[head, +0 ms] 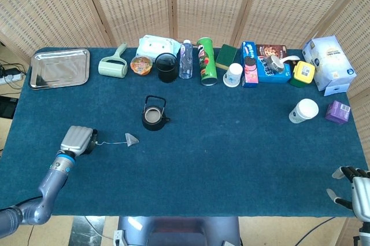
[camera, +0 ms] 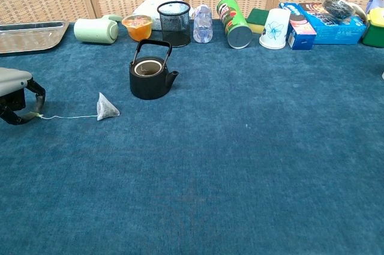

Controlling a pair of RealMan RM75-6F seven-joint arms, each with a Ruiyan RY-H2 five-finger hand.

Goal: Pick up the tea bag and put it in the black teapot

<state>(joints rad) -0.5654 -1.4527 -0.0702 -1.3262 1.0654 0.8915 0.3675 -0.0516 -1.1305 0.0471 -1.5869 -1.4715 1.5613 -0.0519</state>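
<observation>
Your left hand pinched the string end of the tea bag, which lay beside it; the black teapot stood beyond. Your right hand hung spread, empty.

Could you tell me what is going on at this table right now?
The robot's left hand is low on the blue cloth at the left side of the table, pinching the end of the string of the tea bag. The tea bag itself lies on the cloth, between that hand and the black teapot, which stands upright with no lid on. The right hand hangs above the table's near right corner, fingers apart, holding nothing. A row of other items lines the back edge.
</observation>
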